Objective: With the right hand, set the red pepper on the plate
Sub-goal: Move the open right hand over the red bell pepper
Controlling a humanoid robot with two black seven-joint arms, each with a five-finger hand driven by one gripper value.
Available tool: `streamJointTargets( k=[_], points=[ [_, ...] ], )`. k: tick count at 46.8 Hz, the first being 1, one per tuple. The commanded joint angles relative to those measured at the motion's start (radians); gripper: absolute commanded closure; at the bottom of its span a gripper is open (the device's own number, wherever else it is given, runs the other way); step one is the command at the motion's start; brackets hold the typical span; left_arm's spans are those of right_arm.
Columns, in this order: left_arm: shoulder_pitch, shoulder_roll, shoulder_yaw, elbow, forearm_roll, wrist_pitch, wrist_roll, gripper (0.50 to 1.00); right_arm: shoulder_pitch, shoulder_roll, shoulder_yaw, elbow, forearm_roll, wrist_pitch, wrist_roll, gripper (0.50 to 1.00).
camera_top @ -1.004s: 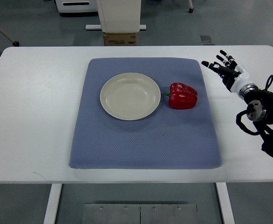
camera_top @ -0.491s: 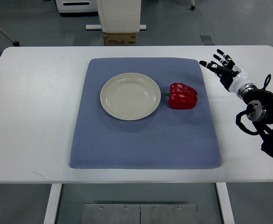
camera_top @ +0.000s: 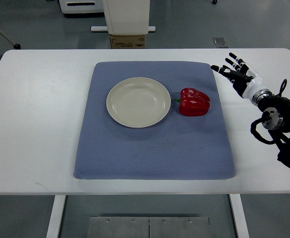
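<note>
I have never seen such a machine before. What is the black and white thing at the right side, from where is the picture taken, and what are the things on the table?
The black and white thing is the right hand of a humanoid robot. It has fingers like a person's hand, and its arm comes in from the right edge of the picture. The fingers are spread and hold nothing. The left hand does not show.

There is only one camera. It sits on the robot's own side and looks steeply down at the work.

On the white table lies a blue-grey mat. On the mat stand an empty cream plate and, just to its right, a red pepper. The hand hovers beyond the mat's far right corner, apart from the pepper. Nothing is held yet.
</note>
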Motion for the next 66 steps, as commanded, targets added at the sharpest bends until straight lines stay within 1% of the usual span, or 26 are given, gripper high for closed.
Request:
streamJointTargets(
  k=[1, 12, 21, 29, 36, 45, 50, 55, 66],
  points=[
    [0.0, 0.0, 0.0, 0.002, 0.0, 0.0, 0.0, 0.5, 0.004, -0.003, 0.0, 0.0, 0.0, 0.0, 0.001, 0.5],
    [0.0, 0.0, 0.0, 0.0, 0.0, 0.0, 0.0, 0.5, 0.007, -0.003, 0.0, 0.002, 0.0, 0.0, 0.013, 0.5],
    [0.0, 0.0, 0.0, 0.0, 0.0, 0.0, 0.0, 0.5, 0.007, -0.006, -0.02, 0.025, -0.005, 0.002, 0.016, 0.5],
    [0.0, 0.0, 0.0, 0.0, 0.0, 0.0, 0.0, 0.5, 0.029, -0.024, -0.103, 0.034, -0.008, 0.002, 0.064, 0.5],
    [0.0, 0.0, 0.0, 0.0, 0.0, 0.0, 0.0, 0.5, 0.036, -0.06, -0.153, 0.081, -0.011, 0.005, 0.088, 0.5],
    [0.0, 0.0, 0.0, 0.0, 0.0, 0.0, 0.0, 0.5, 0.036, -0.106, -0.173, 0.175, -0.075, 0.032, 0.1, 0.5],
    [0.0, 0.0, 0.0, 0.0, 0.0, 0.0, 0.0, 0.5, 0.036, -0.13, -0.175, 0.215, -0.15, 0.058, 0.125, 0.5],
    [0.0, 0.0, 0.0, 0.002, 0.0, 0.0, 0.0, 0.5, 0.035, -0.144, -0.178, 0.232, -0.23, 0.08, 0.148, 0.5],
    [0.0, 0.0, 0.0, 0.0, 0.0, 0.0, 0.0, 0.5, 0.058, -0.162, -0.282, 0.236, -0.376, 0.081, 0.237, 0.502]
  ],
)
